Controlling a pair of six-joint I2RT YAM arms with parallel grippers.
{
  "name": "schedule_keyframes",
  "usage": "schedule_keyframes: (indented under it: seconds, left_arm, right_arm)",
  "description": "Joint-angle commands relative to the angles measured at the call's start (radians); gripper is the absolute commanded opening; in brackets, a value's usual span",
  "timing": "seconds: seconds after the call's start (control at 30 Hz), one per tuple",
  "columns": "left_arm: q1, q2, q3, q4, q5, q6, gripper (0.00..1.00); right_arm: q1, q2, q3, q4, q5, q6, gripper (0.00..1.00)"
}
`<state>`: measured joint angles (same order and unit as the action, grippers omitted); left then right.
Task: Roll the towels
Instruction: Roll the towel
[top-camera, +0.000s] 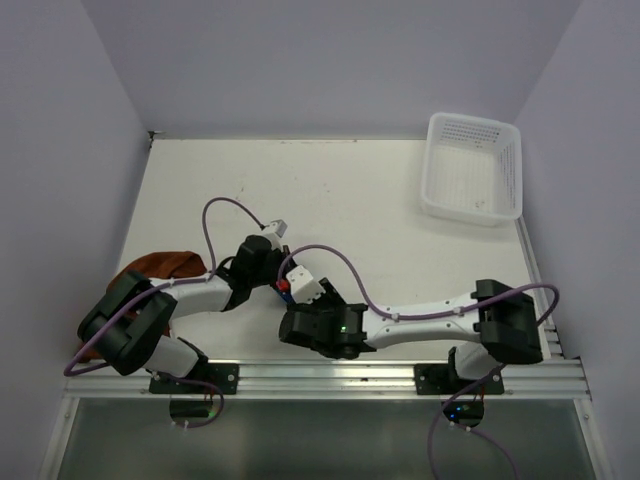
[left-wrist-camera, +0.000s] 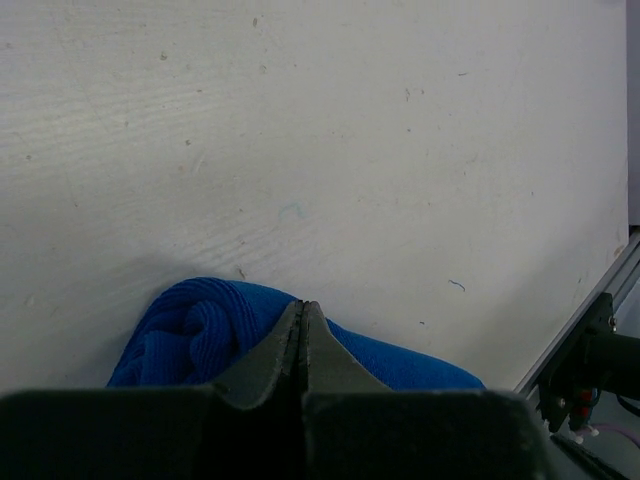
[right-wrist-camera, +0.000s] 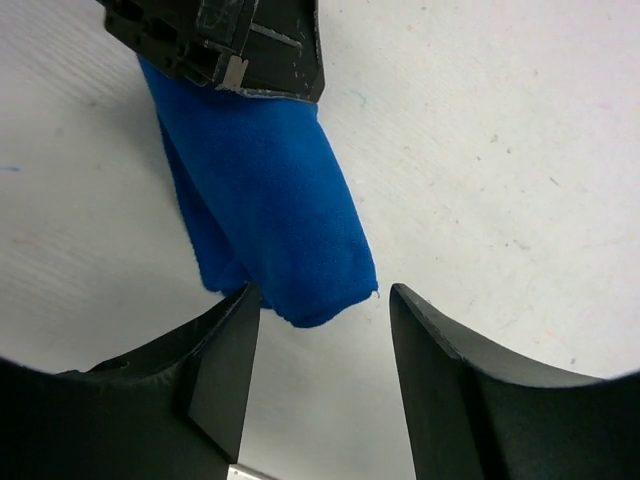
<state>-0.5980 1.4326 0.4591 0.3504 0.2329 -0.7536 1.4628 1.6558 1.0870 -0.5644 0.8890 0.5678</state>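
Observation:
The blue towel (right-wrist-camera: 270, 200) lies on the white table as a rolled bundle, and only a sliver of it (top-camera: 284, 286) shows between the two wrists in the top view. My left gripper (left-wrist-camera: 303, 306) is shut, its tips resting on top of the blue towel (left-wrist-camera: 190, 330) with no cloth visible between them. Its dark body (right-wrist-camera: 220, 40) covers the roll's far end in the right wrist view. My right gripper (right-wrist-camera: 322, 292) is open, and the roll's near end sits just ahead of its jaws, touching neither. The rust-brown towel (top-camera: 160, 265) lies bunched at the left edge, partly under the left arm.
A white perforated basket (top-camera: 473, 168) stands at the back right corner of the table (top-camera: 340, 200). Purple cables (top-camera: 330, 255) loop over both arms near the middle. A metal rail (top-camera: 350, 375) runs along the near edge.

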Motion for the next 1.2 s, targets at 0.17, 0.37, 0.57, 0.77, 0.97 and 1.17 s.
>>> schedule_keyframes:
  seconds: [0.17, 0.37, 0.57, 0.77, 0.97, 1.17]
  left_arm:
    - [-0.006, -0.001, -0.033, -0.062, -0.073, 0.010, 0.00]
    - [-0.006, -0.011, -0.033, -0.067, -0.083, 0.010, 0.00]
    - [-0.005, -0.011, -0.030, -0.073, -0.089, 0.011, 0.00]
    - [-0.006, -0.014, -0.036, -0.074, -0.095, 0.010, 0.00]
    - [-0.006, 0.000, -0.028, -0.068, -0.087, 0.002, 0.00]
    - [-0.006, -0.024, 0.097, -0.158, -0.107, 0.051, 0.00]
  right_arm:
    - [-0.195, -0.295, -0.217, 0.319, -0.439, -0.019, 0.67]
    - [-0.379, -0.332, -0.349, 0.463, -0.715, 0.044, 0.70]
    - [-0.426, -0.283, -0.432, 0.589, -0.834, 0.056, 0.66]
    - [-0.426, -0.232, -0.495, 0.696, -0.884, 0.066, 0.53]
    - [-0.424, -0.249, -0.512, 0.680, -0.881, 0.037, 0.23]
    - [-0.421, -0.332, -0.522, 0.601, -0.760, -0.058, 0.00]
